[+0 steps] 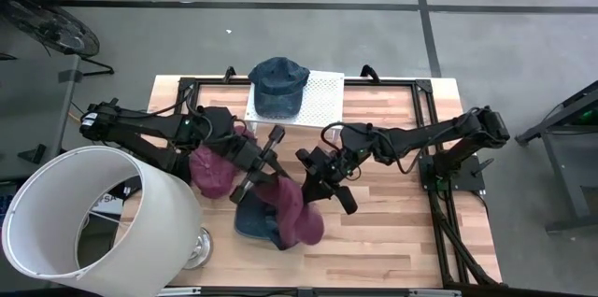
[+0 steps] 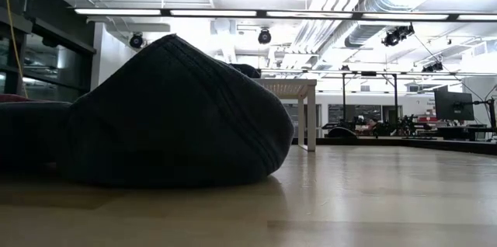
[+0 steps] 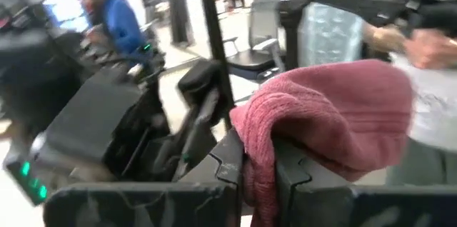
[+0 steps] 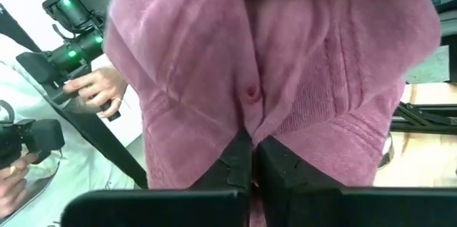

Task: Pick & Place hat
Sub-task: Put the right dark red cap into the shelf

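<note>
Standing at the table's [image 1: 392, 232] left front corner, a white lampshade [image 1: 75, 218] overhangs the edge. The left gripper [image 1: 254, 177] and the right gripper [image 1: 313, 183] meet mid-table, each clenched on the pink hat [image 1: 297, 211], which hangs over a dark hat [image 1: 254, 220]. A blue hat [image 1: 278, 84] rests on a white mat [image 1: 322, 96] at the rear edge.

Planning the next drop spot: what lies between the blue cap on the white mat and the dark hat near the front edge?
In the high view, between the blue cap and the dark hat, both grippers meet, holding pink cloth.
</note>
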